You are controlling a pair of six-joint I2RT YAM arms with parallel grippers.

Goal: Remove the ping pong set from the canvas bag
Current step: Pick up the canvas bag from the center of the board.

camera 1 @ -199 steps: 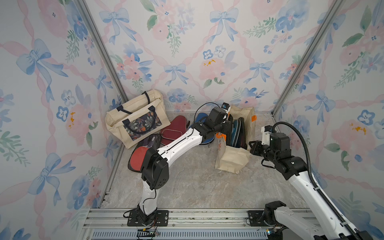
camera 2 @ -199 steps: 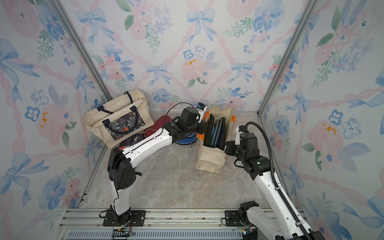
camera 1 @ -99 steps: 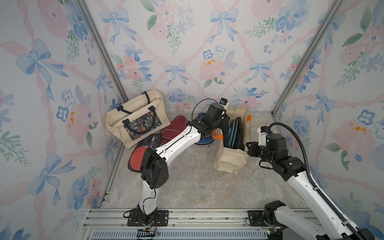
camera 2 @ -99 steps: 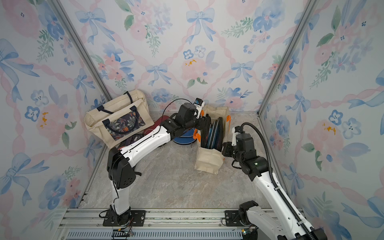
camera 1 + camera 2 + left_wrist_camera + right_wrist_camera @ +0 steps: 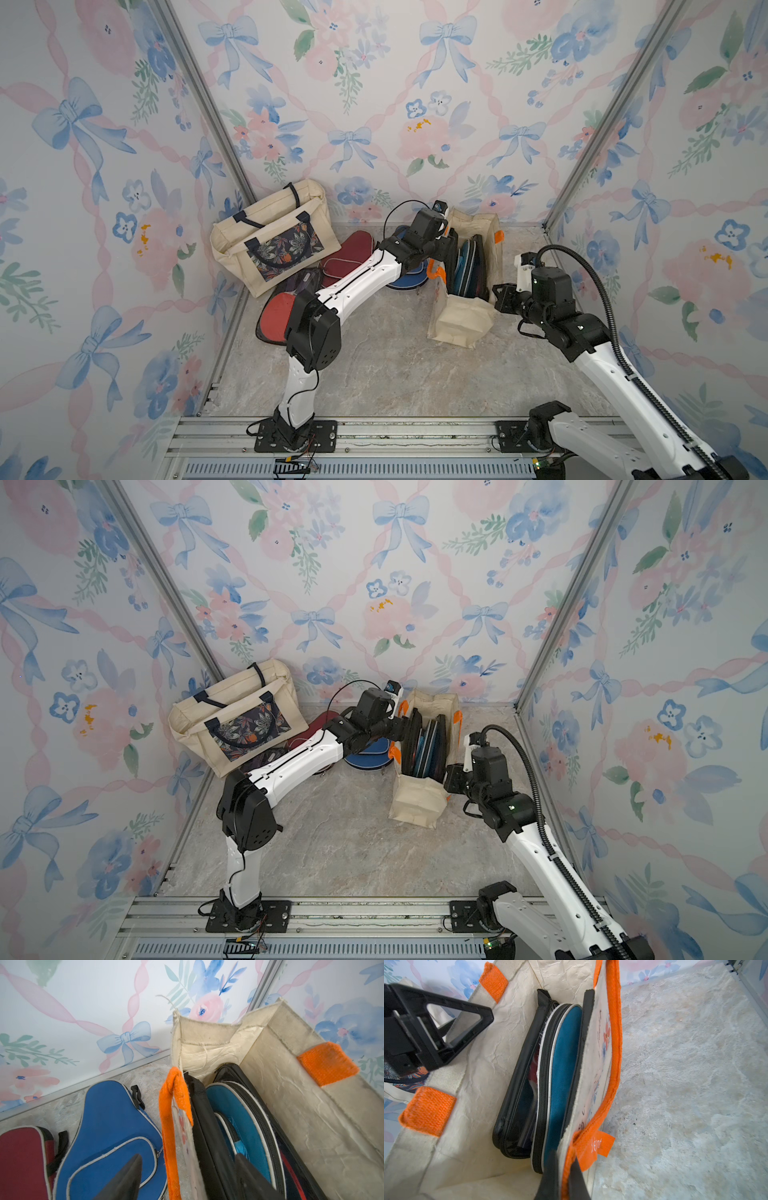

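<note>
**Some cases out on the floor, more upright in the canvas bag**

Across the marble floor point(image 5: 374, 374), two white-and-black arms: left arm point(image 5: 361, 274) stretched toward the back wall, right arm point(image 5: 602, 353) bent in from the side. In the back left corner, leaning on the wall, a cream tote point(image 5: 270, 237) with a flowered pocket. Near the back wall, upright and open-mouthed, the canvas bag point(image 5: 461, 320) with orange handles point(image 5: 169, 1136).

Lying on the floor between tote and canvas bag, in both top views: a mesh pouch point(image 5: 276, 316) showing a red paddle, maroon cases point(image 5: 353, 249), and a blue case point(image 5: 108, 1126) just beside the canvas bag's wall. Standing on edge inside the canvas bag: a teal case point(image 5: 564, 1064) pressed between black pouches point(image 5: 519, 1084), with a glimpse of red in one. Exact count hard to tell.

At the bag's mouth, the left gripper point(image 5: 188, 1155), spread wide and holding nothing. One finger above the blue case outside, one above the cases inside, the bag wall and an orange handle between them. On the opposite wall, the right gripper point(image 5: 563, 1180), pinched narrow on the canvas bag's rim and handle.
</note>
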